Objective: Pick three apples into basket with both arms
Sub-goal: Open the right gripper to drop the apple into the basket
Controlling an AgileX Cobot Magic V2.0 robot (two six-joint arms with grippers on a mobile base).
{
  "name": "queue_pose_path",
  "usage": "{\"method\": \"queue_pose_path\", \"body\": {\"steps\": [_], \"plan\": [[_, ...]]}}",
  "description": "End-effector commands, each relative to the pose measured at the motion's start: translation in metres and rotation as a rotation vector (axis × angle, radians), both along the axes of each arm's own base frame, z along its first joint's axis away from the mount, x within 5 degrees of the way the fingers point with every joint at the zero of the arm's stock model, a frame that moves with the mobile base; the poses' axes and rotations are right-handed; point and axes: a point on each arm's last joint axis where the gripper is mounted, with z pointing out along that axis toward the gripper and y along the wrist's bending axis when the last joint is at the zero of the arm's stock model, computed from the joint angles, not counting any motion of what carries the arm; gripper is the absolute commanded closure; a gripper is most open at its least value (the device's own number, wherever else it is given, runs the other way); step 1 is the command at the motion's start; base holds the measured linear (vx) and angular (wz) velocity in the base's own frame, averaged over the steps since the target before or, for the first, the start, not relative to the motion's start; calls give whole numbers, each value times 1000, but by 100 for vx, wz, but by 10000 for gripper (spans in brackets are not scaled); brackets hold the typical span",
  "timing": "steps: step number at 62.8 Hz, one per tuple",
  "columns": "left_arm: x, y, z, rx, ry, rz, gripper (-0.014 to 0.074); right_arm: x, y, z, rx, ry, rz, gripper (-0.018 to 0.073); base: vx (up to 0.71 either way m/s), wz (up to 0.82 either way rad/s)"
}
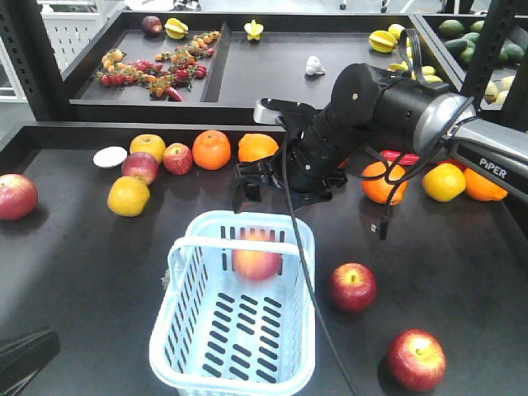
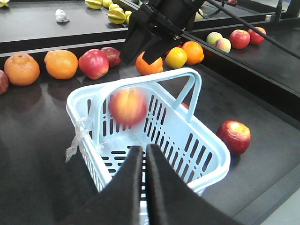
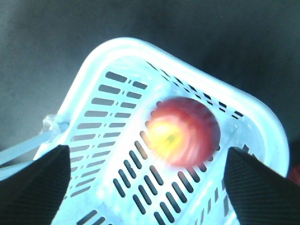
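Observation:
The pale blue basket (image 1: 194,239) stands at the table's front centre. One apple (image 1: 256,257), motion-blurred, is inside it below the handle, loose from any gripper; it also shows in the left wrist view (image 2: 127,107) and the right wrist view (image 3: 183,132). My right gripper (image 1: 252,188) hangs open just above the basket's far rim (image 3: 112,47), nothing between its fingers (image 3: 42,183). Two more apples (image 1: 353,286) (image 1: 416,359) lie on the table right of the basket. My left gripper (image 2: 143,149) is shut and empty off to the left of the basket.
A row of oranges (image 1: 212,149), yellow fruit (image 1: 129,195) and other apples (image 1: 177,158) lines the table behind the basket. More oranges (image 1: 384,181) lie under the right arm. A lone apple (image 1: 15,196) sits far left. A raised tray (image 1: 206,91) with small fruit stands behind.

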Motion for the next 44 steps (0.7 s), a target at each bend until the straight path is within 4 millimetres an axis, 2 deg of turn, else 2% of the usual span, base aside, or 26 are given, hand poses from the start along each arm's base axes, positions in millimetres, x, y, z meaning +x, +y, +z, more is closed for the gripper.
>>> {"method": "queue_pose_path", "body": {"steps": [1,11,21,32,44], "plan": [[0,-3,11,-23,-35,-23,602,-3,-2,34,43,-98,-7,-85,0,0],[0,-3,11,-24,-34,-23,602,-2,-3,40,37,-126,-12,-68,0,0],[0,-3,11,-24,-34,-23,602,-6,-15,65,-12,-215,-73,-24,0,0],[0,-3,11,-24,-34,-23,602,-22,-39,99,-158,-322,-103,-1,0,0],[0,-3,11,-24,-34,-23,602,-28,-75,97,-307,-239,-142,-1,0,0]]}}
